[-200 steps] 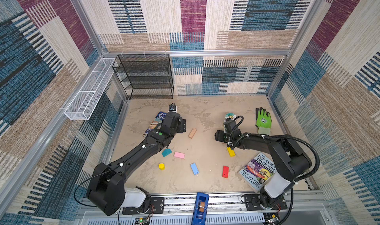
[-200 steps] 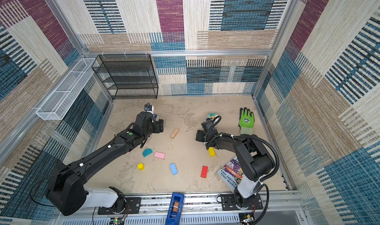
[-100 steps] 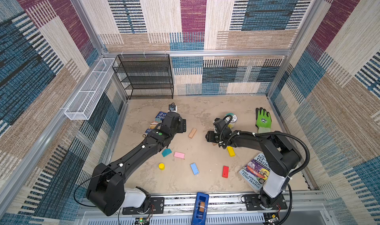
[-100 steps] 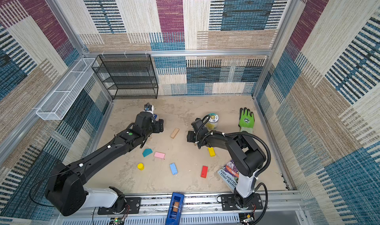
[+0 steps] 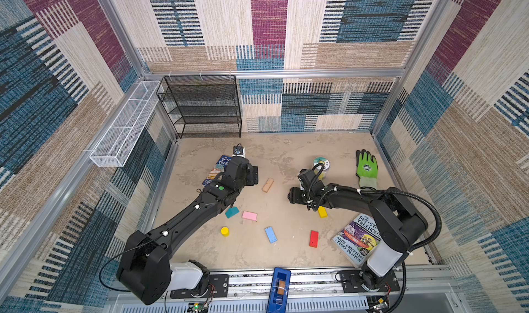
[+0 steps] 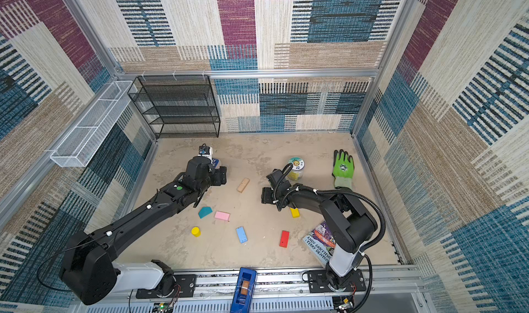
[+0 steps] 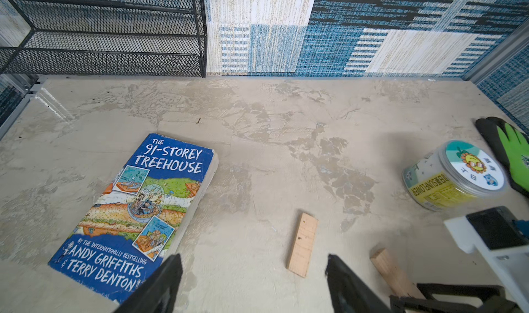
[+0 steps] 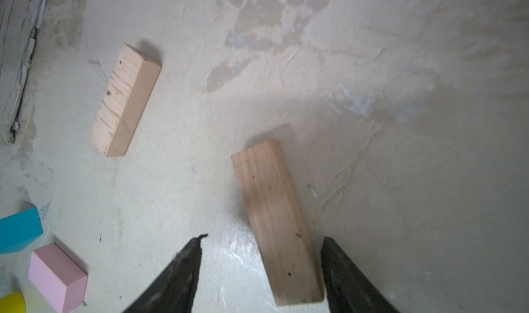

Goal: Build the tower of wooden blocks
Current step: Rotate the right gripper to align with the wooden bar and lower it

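Wood blocks are all lying loose on the desk, and no tower is started as far as I can see. Two are plain wood slabs mid-desk. The free slab lies between the arms, and the other slab sits between the fingers of the right claw. That claw is spread, not pinching. One finger looks to be touching the slab's long edge and the other is apart from it.

Closer to the arm bases, the teal house piece is just beside the pink block. The yellow cylinder, light blue block, red block and yellow block are scattered around them.

The left claw is spread too and empty, hovering between the free slab and a 91-Storey Treehouse paperback.

My guess on handling: they're light, stiff and not fragile, but the painted ones look smooth, so maybe slippery. I'd grab across the narrow width around mid-length so each one lands flat.
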`<control>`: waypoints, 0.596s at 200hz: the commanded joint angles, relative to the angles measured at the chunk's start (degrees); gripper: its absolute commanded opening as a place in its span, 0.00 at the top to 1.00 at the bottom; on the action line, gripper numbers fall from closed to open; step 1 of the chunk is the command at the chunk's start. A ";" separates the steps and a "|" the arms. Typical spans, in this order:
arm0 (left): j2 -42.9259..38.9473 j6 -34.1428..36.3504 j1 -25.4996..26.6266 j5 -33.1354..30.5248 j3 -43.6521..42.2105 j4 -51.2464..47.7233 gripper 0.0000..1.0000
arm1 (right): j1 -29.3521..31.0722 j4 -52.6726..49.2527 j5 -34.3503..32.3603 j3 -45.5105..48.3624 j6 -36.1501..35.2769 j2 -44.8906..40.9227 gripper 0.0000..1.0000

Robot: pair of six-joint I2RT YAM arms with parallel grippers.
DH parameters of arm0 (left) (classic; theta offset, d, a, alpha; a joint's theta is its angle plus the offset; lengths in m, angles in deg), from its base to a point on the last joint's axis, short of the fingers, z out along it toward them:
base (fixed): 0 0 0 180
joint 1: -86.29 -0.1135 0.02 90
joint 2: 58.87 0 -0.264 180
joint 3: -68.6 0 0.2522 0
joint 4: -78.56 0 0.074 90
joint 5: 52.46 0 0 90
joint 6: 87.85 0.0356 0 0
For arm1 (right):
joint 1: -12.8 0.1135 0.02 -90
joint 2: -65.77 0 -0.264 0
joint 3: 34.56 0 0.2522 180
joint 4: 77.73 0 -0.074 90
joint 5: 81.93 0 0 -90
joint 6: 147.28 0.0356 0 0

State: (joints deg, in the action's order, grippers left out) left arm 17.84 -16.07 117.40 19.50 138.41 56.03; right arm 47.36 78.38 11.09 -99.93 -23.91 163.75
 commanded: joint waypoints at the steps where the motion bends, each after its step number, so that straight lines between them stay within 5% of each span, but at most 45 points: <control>1: 0.18 0.64 0.00 -0.94 0.29 0.79 0.16 | 0.82 -2.97 1.67 0.99 1.79 -0.40 0.37; 33: 0.01 0.55 0.00 -0.94 0.37 0.51 0.16 | 2.35 -2.71 3.94 1.00 2.40 -0.33 0.45; 119: -0.06 0.82 -0.06 -1.91 0.73 -0.85 0.16 | 4.92 -0.47 5.74 -4.55 2.23 5.25 0.44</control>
State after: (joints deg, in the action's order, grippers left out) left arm 17.99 -16.07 117.40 18.80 138.76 55.98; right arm 52.15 79.19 15.55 -103.19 -22.21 167.15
